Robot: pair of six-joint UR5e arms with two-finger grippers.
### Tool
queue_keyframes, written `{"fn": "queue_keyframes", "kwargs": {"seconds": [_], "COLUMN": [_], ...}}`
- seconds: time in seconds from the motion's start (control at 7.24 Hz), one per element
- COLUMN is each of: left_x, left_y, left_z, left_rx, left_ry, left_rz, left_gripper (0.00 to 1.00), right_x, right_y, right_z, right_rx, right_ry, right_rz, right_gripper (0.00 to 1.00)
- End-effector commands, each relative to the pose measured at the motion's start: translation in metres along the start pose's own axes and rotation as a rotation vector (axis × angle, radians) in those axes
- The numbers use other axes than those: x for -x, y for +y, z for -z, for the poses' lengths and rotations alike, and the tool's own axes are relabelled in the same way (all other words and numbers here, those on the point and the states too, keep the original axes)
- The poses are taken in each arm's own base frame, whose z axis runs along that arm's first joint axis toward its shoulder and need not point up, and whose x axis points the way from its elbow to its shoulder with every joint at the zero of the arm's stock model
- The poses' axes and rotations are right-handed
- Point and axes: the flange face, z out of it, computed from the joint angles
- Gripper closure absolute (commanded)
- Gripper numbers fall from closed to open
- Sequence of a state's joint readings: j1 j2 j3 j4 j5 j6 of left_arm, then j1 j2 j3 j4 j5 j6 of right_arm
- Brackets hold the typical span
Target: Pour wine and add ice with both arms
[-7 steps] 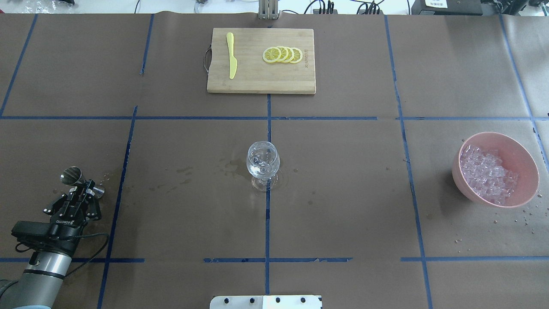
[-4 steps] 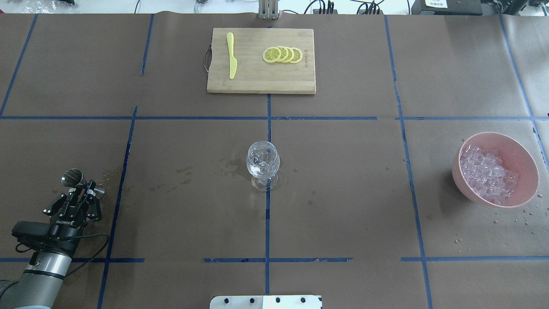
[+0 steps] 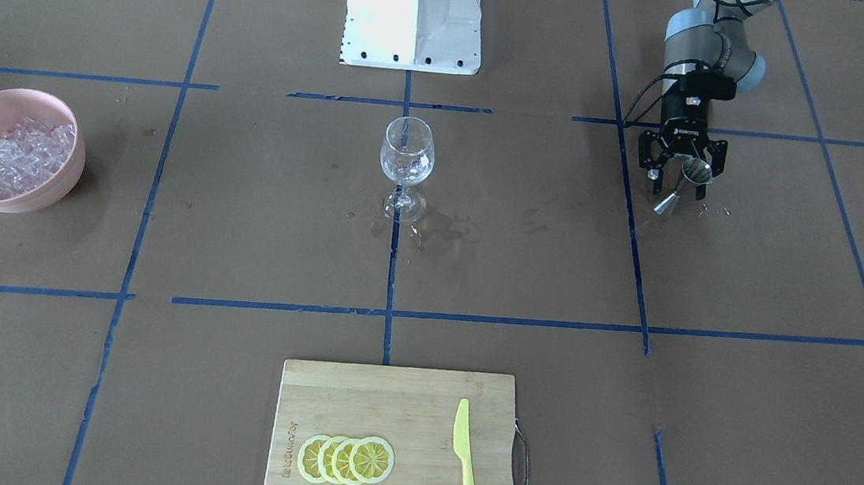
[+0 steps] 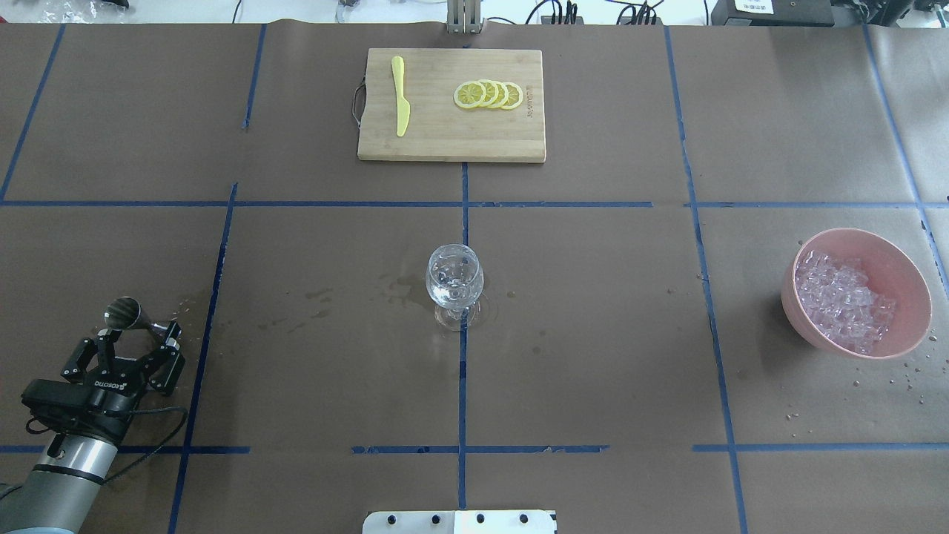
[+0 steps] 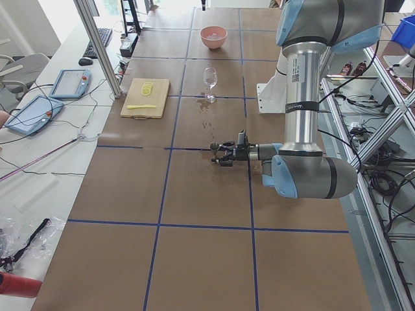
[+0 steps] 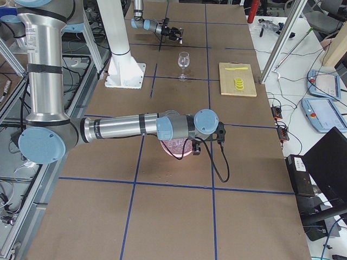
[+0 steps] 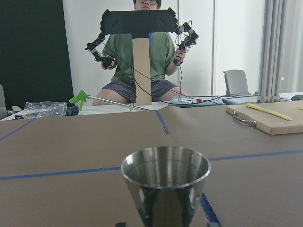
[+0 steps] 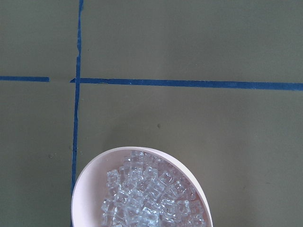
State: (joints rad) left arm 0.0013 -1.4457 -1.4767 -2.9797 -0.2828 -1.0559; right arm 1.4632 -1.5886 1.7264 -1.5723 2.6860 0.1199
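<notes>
Ice (image 4: 841, 300) heaped in pink bowl (image 4: 908, 274) at 3 o'clock of centre wine glass (image 4: 454, 278); L gripper (image 4: 137, 335) at 8 o'clock w/ fingers spread wide, steel jigger (image 4: 124, 312) standing free btwn them; R gripper (image 6: 193, 138) near bowl, grip state can't tell.

Bright, even light; soft shadows

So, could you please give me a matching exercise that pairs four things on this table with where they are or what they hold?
Things:
1. wine glass
2. pink bowl
3. yellow knife
4. steel jigger

Places or states:
A. on the cutting board
B. at the left end effector
C. holding ice
D. upright at the centre of the table

Pairs: 1-D, 2-C, 3-A, 4-B.
</notes>
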Motion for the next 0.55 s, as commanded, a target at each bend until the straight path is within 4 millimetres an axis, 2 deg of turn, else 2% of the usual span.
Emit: {"fn": "queue_keyframes", "kwargs": {"seconds": [0.0,0.14,0.28,0.41], "left_x": [0.003,-0.004,0.004,0.010], "left_y": [-0.007,-0.012,-0.013,-0.024], "left_z": [0.006,0.007,0.009,0.016], "left_rx": [0.065,0.090,0.115,0.149], "left_ry": [0.089,0.119,0.137,0.168], "left_rz": [-0.031,-0.037,-0.067,-0.078], "left_gripper": [0.01,0.01,0.01,0.01], "right_x": [0.002,0.003,0.005,0.006], "right_y": [0.000,0.000,0.000,0.000], "right_z": [0.001,0.002,0.002,0.003], "right_rx": [-0.002,-0.004,-0.005,-0.006], "right_ry": [0.000,0.000,-0.001,-0.001], "right_rz": [0.003,0.006,0.007,0.010], "right_gripper": [0.00,0.00,0.00,0.00]}}
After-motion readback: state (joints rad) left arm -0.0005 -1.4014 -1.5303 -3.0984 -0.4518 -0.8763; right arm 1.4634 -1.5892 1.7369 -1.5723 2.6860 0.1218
